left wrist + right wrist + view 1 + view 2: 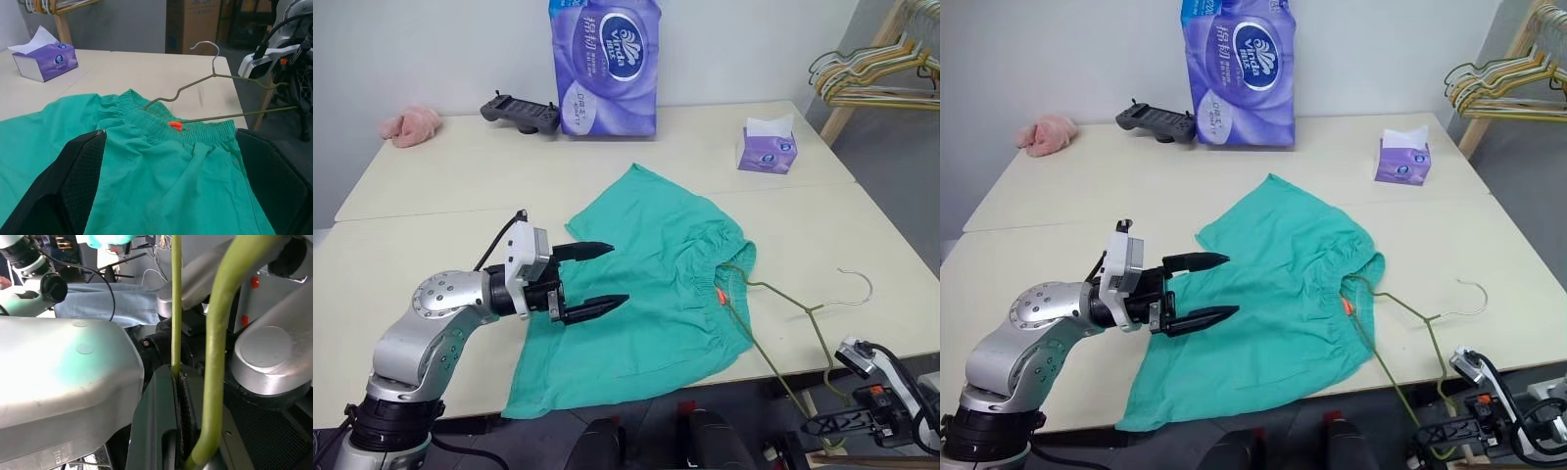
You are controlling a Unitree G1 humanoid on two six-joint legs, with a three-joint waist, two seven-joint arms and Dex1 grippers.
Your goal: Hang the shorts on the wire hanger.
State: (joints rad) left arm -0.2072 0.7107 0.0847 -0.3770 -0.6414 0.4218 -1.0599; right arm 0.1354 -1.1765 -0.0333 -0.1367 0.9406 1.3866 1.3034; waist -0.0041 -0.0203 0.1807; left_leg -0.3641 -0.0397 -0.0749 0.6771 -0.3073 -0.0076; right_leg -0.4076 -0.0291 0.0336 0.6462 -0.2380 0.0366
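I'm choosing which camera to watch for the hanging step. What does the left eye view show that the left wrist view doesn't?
Left eye view alone: the left gripper from the side, jaws open above the shorts; the right gripper below the table edge, shut on the wire hanger; the toilet-paper pack, controller and pink cloth.
Left wrist view alone: a close look at the waistband's orange tag.
Both: shorts, hanger, tissue box.

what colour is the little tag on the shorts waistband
Orange-red. The tag sits on the teal-green shorts waistband, clearest in the left wrist view.
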